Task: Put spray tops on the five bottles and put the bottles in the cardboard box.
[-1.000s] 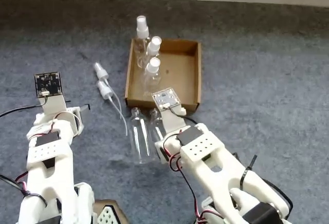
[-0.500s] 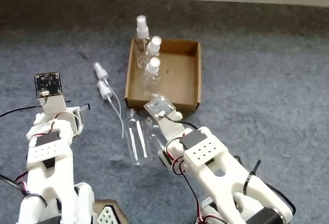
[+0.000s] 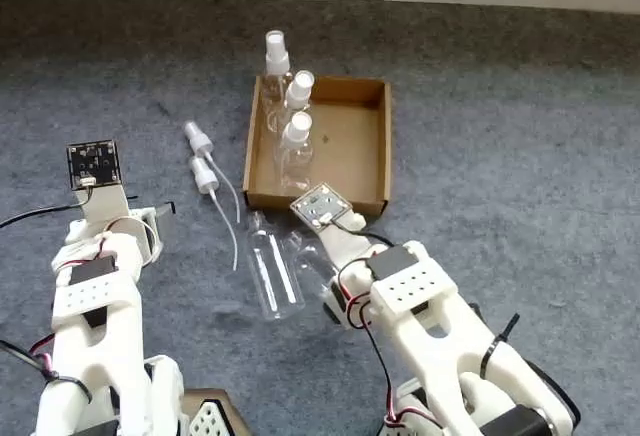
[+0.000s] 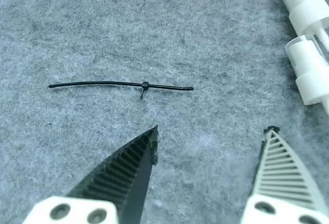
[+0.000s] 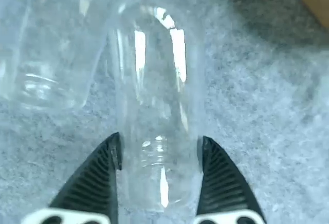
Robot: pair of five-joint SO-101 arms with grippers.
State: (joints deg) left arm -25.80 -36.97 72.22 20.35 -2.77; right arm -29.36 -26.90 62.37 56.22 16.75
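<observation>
My left gripper hangs, jaws apart, over carpet beside two loose spray tops. My right gripper clamps a capless clear bottle lying just before the cardboard box; I judge it light, slippery, squashable: grip mid-body, gently.

No legible text, labels, nos. or signs in any view. Clear bottle: bare plastic, no sticker. Cardboard box: plain, no print. Spray top: plain white. Circuit board on left arm: marks too small to read.
</observation>
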